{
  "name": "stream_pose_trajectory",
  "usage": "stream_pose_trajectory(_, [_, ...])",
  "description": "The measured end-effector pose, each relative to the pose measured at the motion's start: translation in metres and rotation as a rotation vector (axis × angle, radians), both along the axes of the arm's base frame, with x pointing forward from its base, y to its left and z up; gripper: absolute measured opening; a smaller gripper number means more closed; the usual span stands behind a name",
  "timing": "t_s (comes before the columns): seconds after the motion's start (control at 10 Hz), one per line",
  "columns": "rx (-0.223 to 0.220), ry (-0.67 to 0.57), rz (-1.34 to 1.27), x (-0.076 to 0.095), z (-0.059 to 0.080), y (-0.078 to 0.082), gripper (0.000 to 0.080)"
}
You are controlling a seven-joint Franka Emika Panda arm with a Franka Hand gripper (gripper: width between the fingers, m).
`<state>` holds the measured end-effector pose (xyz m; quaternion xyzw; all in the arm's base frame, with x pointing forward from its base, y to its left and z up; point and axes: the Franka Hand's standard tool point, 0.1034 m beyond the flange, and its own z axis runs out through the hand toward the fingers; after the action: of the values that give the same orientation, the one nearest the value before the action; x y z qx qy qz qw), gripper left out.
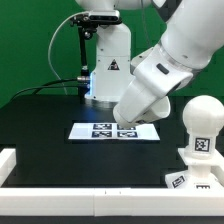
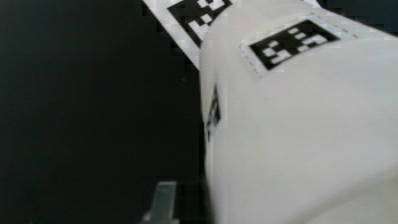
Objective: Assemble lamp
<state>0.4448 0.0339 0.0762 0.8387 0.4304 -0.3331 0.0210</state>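
The round bulb stands upright on its neck at the exterior view's right, tag facing front. The blocky base lies just in front of it at the lower right. My gripper is held above the table, mostly hidden by the arm. In the wrist view a large white tagged part, apparently the shade, fills the frame beside my gripper. One finger shows with a thin dark gap to that part. The other finger is hidden.
A white rail runs along the table's front edge, with a white block at the exterior view's left. The robot's pedestal and cables stand at the back. The marker board also shows in the wrist view.
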Motion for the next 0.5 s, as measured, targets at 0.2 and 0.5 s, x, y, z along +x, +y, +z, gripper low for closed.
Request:
stream_pose_trajectory(0.2, [0.027,-0.02,0.06,0.004,-0.003,-0.001,0.0041])
stream_pose_trajectory(0.5, [0.16,-0.132,0.349,0.014,0.002,0.004,0.0041])
